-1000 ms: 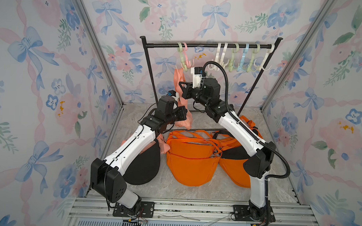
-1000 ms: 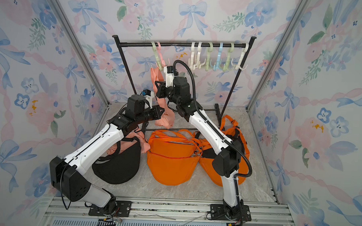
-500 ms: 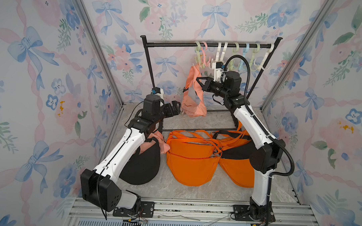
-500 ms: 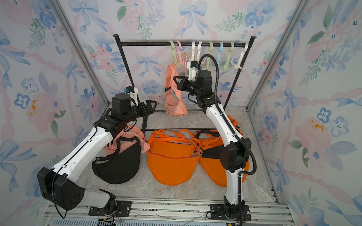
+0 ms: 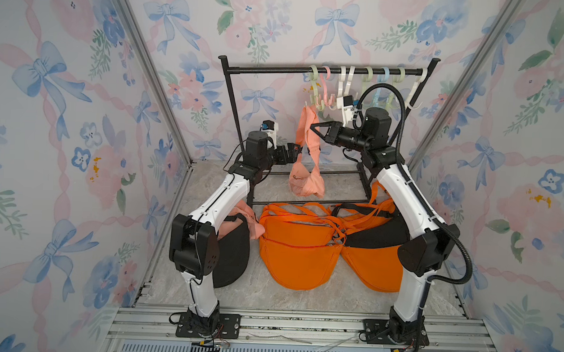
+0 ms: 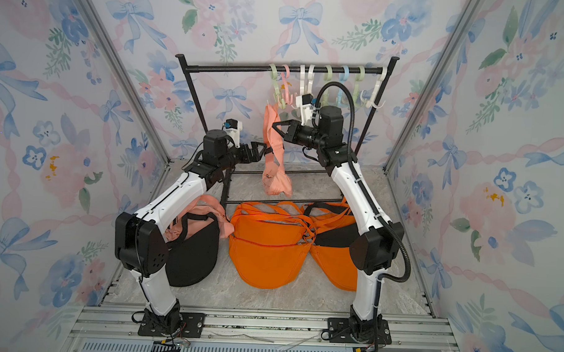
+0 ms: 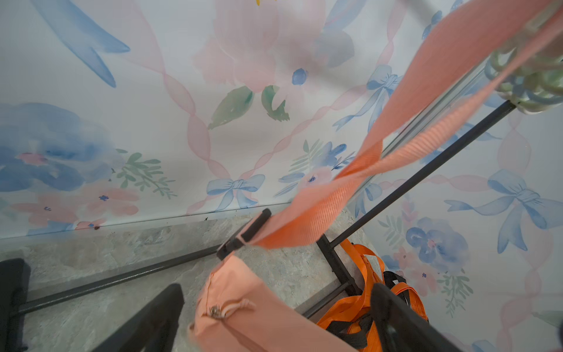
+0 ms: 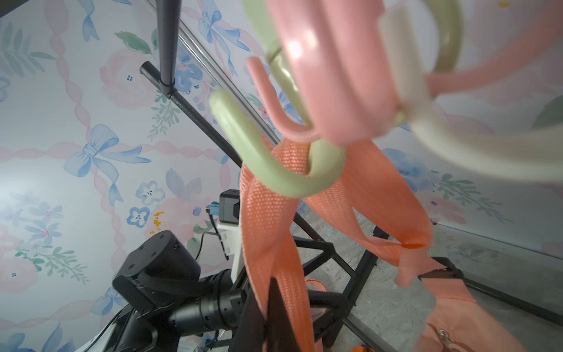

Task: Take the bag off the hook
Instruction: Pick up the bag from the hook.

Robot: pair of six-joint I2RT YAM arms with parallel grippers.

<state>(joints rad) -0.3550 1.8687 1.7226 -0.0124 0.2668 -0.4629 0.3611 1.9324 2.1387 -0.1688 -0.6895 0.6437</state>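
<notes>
**Bag on hook; left jaws wide, right jaws closed**

**Top views.** The rail (image 5: pixel 268 70) crosses the rear. Its stretch on the robot's left is open, and the other hooks (image 5: pixel 368 80) crowd the opposite end. The bag (image 5: pixel 306 184), of peach fabric, hangs by its strap (image 5: pixel 305 126) from the hook (image 5: pixel 314 97), a green one at the near end of that row. The left gripper (image 5: pixel 296 151) sits just beside the strap with its jaws spread apart, holding nothing. The right gripper (image 5: pixel 318 126) has its jaws together, with the tip against the strap higher up. Orange bags (image 5: pixel 297 248) and a black bag (image 5: pixel 233 252) cover the floor (image 5: pixel 270 295) between the arms.

**Left wrist.** The fingers (image 7: pixel 146 320) stand wide, with the bag's smooth body and zip pull between them. Ribbed webbing rises from a black buckle (image 7: pixel 243 234).

**Right wrist.** The coarse-woven strap lies in the hook's (image 8: pixel 274 170) rounded curve. Neighbouring hooks press close and are blurred. It is not clear whether the closed tip pinches the webbing.

**Change.** A second ago the left jaws were nearly closed; they are now open. The bag, the hook and the right gripper have shifted along the rail toward the other hooks.
</notes>
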